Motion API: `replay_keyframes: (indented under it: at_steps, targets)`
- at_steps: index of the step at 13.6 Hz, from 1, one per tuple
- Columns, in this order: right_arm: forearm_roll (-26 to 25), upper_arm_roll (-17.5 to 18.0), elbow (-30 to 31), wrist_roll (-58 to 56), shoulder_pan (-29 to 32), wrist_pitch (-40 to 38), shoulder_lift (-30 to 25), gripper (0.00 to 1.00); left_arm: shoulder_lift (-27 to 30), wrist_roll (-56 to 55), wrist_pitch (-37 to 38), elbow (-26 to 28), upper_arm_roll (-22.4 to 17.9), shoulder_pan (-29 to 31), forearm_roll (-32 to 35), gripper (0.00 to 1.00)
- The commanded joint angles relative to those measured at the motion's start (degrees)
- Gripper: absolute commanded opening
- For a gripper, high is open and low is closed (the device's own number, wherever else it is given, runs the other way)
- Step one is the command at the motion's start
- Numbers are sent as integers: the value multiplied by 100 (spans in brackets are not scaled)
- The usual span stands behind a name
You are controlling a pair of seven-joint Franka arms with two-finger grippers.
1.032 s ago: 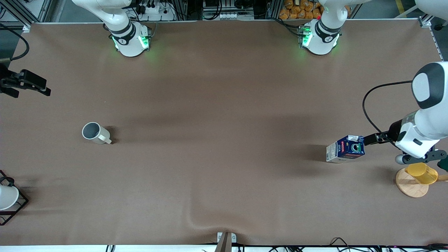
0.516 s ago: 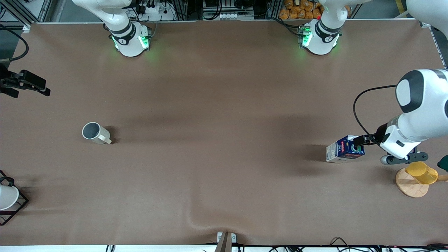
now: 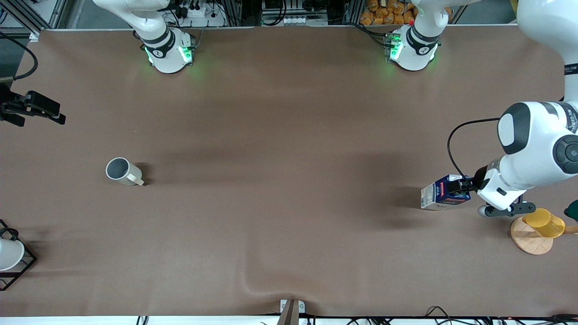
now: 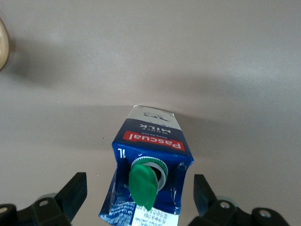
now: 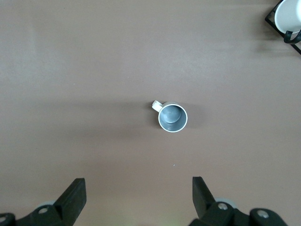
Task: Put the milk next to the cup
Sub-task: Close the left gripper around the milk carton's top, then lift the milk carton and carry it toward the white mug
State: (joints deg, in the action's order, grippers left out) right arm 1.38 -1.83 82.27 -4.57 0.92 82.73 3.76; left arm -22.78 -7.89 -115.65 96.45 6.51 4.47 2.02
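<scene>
The landmark here is the off-white mug (image 3: 123, 172), which stands upright on the brown table cover (image 3: 280, 180) toward the right arm's end of the table, its grey inside open to the camera and its short handle on the side that faces the milk. The right gripper (image 3: 31, 108) hangs in the air near the edge of the table, with the mug nearer to the front camera than the place under it; its fingers (image 5: 73, 197) are spread wide with nothing between them, and this arm waits. Nearer to the front camera than the mug, at the same end of the table, a white cup in a black wire rack (image 3: 10, 255) stands at the edge. Well apart from the mug, toward the left arm's end of the table, the milk carton (image 3: 445, 192) stands upright on the cover, its green cap (image 4: 146, 181) and red band on top. The left gripper (image 3: 460, 186) is over the top of the carton; its fingers (image 4: 70, 195) are spread, one on each side, and do not yet press the carton. A yellow cup on a wooden disc (image 3: 537, 230) is just beside this arm. I judge that the step in hand is the approach for the grasp. The next move calls for lowering a little, pinching the carton's sides, then carrying it the long way to the mug.
</scene>
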Motion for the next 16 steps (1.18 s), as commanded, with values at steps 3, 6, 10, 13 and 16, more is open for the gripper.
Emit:
replay_keyframes:
  at_steps: [3,6,10,13,16]
  targets:
    - [38,7,-9,79,-22,-81,11,100,-69,147,-80,49,-9,2,-70,100]
    - [29,7,-10,79,-22,-99,11,100,-69,174,-37,102,-9,-33,-70,100]
    - [38,7,-9,79,-13,-99,19,100,-69,253,43,102,-9,-33,-70,100]
    - [38,7,-9,79,-13,-99,19,100,-77,244,43,93,-9,-42,-70,92]
    - [38,7,-9,79,-4,-99,19,100,-77,244,43,93,-9,-51,-70,63]
